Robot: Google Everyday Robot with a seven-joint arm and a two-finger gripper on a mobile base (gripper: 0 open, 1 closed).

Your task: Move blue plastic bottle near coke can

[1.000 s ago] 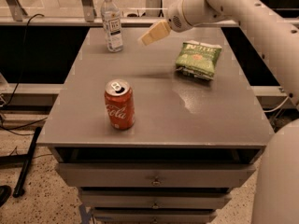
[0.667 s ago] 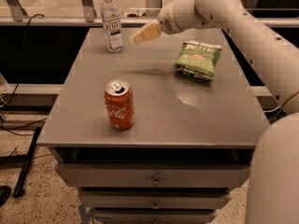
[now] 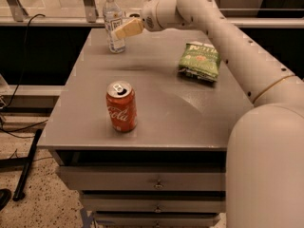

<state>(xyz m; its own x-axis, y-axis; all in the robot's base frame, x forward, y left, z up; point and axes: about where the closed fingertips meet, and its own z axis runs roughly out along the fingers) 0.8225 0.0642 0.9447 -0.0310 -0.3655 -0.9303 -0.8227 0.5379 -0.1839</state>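
Camera view, the only one. Over the past second the gripper [image 3: 127, 28] has swept from the table's far middle toward 9 o'clock, and now sits against the 3 o'clock side of the blue plastic bottle [image 3: 114, 42], overlapping its label. Open or closed: cannot tell, since the tan tip reads as one shape. Contact with the bottle cannot be confirmed either. Judgement: the reach is nearly done and the grasp is the step in hand; nothing has been carried yet. The bottle stands upright at the 11 o'clock corner of the grey table [image 3: 161, 108], close to the far edge: clear body, white cap, blue-and-white label, tall and slim, likely easy to tip if nudged high. The coke can [image 3: 122, 107] stands upright toward 6 o'clock from the bottle, well apart, near the front edge, its silver top and tab showing. A green chip bag [image 3: 200, 61] lies at 2 o'clock, clear of the likely path. The white arm [image 3: 213, 27] reaches in from 4 o'clock.
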